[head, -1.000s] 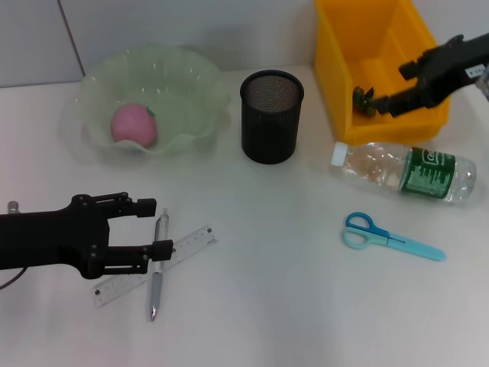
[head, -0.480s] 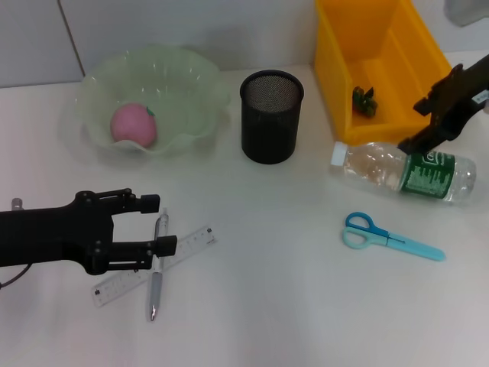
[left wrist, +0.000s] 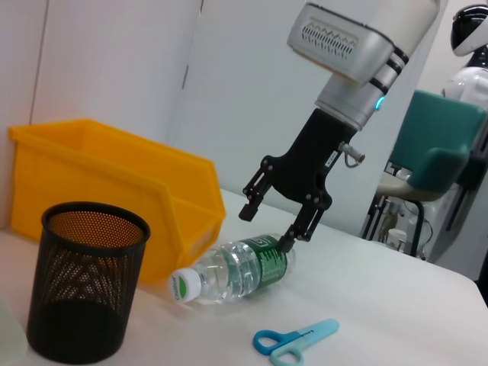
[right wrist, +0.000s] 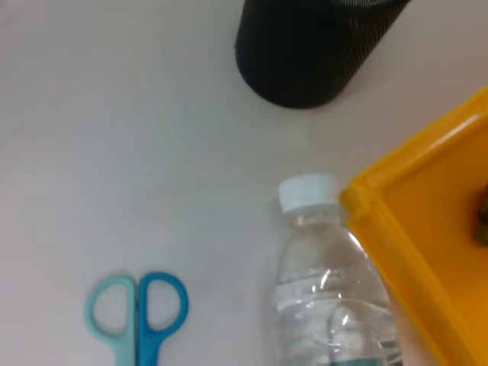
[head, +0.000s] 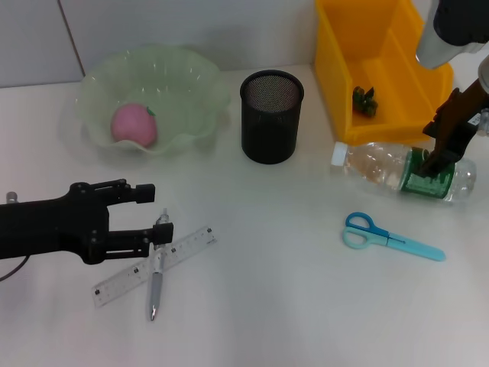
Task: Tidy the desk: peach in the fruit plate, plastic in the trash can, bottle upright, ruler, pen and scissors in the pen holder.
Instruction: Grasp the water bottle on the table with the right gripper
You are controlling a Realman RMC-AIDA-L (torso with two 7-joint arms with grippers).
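Over the lying bottle (head: 405, 171), far right, the right gripper (head: 442, 150) hangs with fingers spread. Near left, the left gripper (head: 152, 213) gapes above the pen (head: 157, 269) and ruler (head: 155, 264).

Layout on the table (head: 267, 306), referenced to the pen holder (head: 271, 116). Left of the pen holder: fruit plate (head: 183, 84) with the peach (head: 134, 125) in it. Right of it and slightly behind: trash can (head: 382, 65) with the plastic (head: 364, 100) inside. Right of it, just in front of the trash can: bottle (head: 382, 168), lying on its side, cap toward the pen holder. In front and to the right: scissors (head: 390, 238). In front and to the left: ruler (head: 179, 251) and pen (head: 156, 283), crossing each other.
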